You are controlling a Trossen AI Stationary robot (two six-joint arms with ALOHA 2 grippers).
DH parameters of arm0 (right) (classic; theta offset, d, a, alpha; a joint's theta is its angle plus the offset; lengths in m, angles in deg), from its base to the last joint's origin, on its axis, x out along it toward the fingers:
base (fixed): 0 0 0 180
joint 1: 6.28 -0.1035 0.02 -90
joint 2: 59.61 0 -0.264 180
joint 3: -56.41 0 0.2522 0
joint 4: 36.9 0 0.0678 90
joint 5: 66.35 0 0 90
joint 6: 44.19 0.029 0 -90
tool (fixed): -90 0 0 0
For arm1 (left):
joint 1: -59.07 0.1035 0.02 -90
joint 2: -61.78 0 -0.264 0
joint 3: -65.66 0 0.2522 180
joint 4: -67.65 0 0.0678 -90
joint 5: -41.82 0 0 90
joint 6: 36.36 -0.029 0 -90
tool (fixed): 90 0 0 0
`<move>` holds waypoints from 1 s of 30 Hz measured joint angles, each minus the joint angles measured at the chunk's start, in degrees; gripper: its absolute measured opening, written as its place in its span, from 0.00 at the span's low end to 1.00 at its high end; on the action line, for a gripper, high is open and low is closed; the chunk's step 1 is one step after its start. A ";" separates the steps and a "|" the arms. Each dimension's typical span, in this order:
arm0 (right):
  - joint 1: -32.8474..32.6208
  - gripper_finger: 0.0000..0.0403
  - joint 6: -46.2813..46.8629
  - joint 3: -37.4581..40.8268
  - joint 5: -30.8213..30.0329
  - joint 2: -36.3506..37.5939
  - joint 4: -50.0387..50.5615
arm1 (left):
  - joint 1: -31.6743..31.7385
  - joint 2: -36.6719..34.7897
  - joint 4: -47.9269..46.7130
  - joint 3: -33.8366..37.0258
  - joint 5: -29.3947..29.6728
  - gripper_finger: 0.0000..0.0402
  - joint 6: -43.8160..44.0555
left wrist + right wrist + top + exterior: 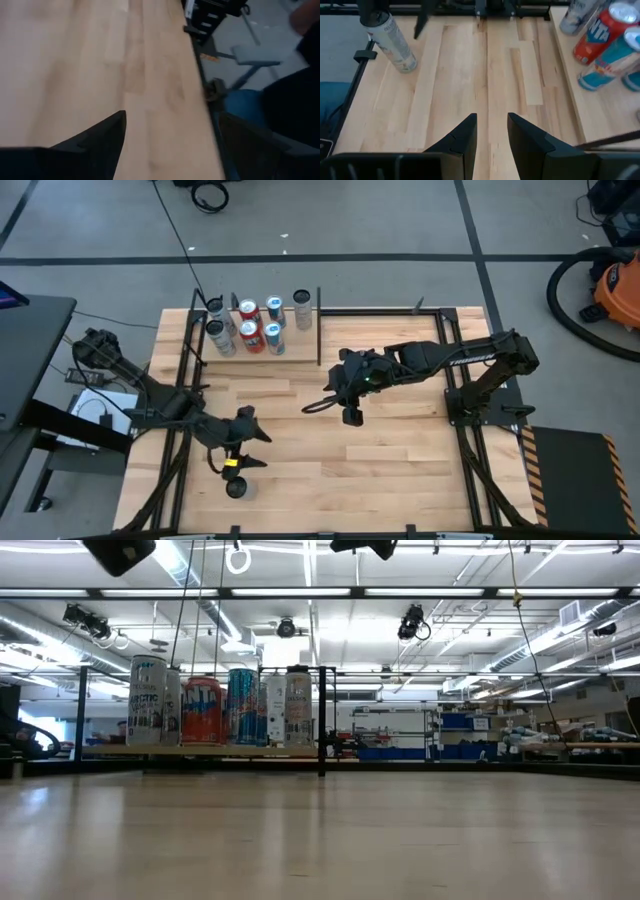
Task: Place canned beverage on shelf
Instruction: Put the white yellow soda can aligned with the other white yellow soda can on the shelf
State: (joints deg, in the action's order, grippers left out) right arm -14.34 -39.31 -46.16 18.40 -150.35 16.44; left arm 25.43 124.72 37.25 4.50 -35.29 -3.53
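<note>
While bringing the left gripper (234, 467) onto the lone beverage can (236, 488), hold the fingers spread and empty as now, with only bare wood between them in the left wrist view. Centre on the can, seemingly upright near the front left edge of the tabletop (400, 460), just beside the gripper and well apart from the shelf (300, 347). Close around the middle of the body, not the rim. Lift straight up, then carry toward the shelf at the far left and aim for a free spot beside the cans (250, 327) crowded there. Leave the right gripper (352, 417), partly open and empty, hanging over the middle of the table.

Hard to tell whether a finger touches the can's top. Label unreadable. No sight of this can in the low view, only cut-off arm parts at the upper edge.
</note>
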 joint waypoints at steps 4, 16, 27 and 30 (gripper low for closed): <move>-0.02 0.29 -0.49 0.00 0.24 -0.02 -4.71 | 0.47 0.00 0.08 0.00 5.13 0.79 -5.83; 1.25 0.31 -0.70 0.00 1.88 -0.04 -7.16 | 0.48 0.00 0.08 0.00 7.18 0.79 -10.77; 2.69 0.52 -2.94 0.00 1.83 -0.07 -4.80 | 1.21 0.00 0.11 0.00 7.47 0.79 -11.62; 2.66 0.63 -4.31 0.00 1.83 -0.07 -4.81 | 2.79 0.00 0.11 0.00 7.52 0.79 -10.97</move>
State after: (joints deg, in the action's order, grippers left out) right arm -11.67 -43.62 -46.16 20.23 -150.41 11.64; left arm 28.22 124.72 37.36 4.50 -27.77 -14.49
